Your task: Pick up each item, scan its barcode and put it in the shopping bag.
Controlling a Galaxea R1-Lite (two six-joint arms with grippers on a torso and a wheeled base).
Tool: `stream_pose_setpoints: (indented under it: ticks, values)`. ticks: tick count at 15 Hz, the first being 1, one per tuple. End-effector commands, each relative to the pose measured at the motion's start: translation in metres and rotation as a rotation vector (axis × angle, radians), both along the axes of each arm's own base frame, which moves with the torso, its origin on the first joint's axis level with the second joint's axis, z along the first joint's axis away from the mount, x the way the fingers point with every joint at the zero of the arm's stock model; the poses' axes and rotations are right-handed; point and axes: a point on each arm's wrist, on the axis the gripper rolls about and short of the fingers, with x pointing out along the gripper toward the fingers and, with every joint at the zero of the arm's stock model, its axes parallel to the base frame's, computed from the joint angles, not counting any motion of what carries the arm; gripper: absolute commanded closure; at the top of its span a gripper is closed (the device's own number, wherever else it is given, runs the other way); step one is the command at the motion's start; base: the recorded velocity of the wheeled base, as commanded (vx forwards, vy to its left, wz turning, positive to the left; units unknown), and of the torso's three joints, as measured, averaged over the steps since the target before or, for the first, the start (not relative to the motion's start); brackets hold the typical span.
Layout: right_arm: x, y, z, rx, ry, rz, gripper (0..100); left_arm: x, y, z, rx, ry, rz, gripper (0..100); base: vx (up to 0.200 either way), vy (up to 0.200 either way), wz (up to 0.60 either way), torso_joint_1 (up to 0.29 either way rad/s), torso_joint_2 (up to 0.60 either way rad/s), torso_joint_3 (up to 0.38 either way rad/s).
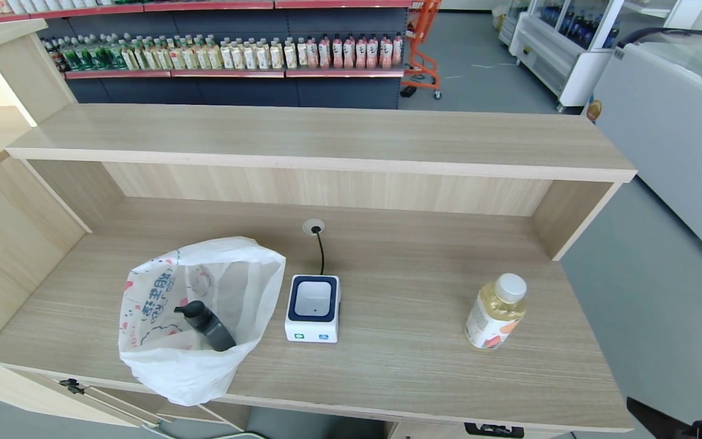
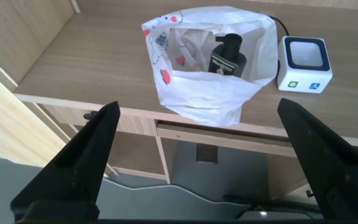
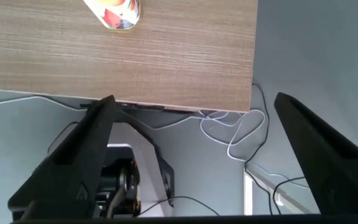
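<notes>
A white shopping bag lies open at the counter's front left, its mouth hanging over the edge. A dark pump bottle rests inside it. The white barcode scanner stands just right of the bag. A drink bottle with a white cap stands upright far to the right. My left gripper hangs open and empty in front of the counter's front edge, facing the bag, pump bottle and scanner. My right gripper is open and empty off the front right corner; the drink bottle's base is beyond it.
The wooden counter has a raised shelf at the back and side walls. A black cable runs from the scanner to a grommet. A freezer stands at the right. Loose cables lie on the floor under the corner.
</notes>
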Motion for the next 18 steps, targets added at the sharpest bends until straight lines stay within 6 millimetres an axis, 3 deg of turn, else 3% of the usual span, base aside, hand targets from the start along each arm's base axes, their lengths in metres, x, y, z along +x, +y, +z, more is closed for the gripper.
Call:
stream_pose_setpoints:
  ticks: [1,8,18]
  values:
    - [0.012,-0.002,-0.003,0.010,0.053,-0.026,0,0.000,0.000,0.000,0.000,-0.001,0.000,0,0.000,0.000,0.00,0.000,0.00,0.000]
    - [0.055,0.009,-0.010,-0.008,0.066,0.032,0,0.000,0.000,0.000,0.000,-0.001,0.000,0,0.000,0.000,0.00,0.000,0.00,0.000]
    - [0.091,0.035,-0.024,-0.072,0.006,0.165,0,0.000,0.000,0.000,0.000,-0.001,0.000,0,0.000,0.000,0.00,0.000,0.00,0.000]
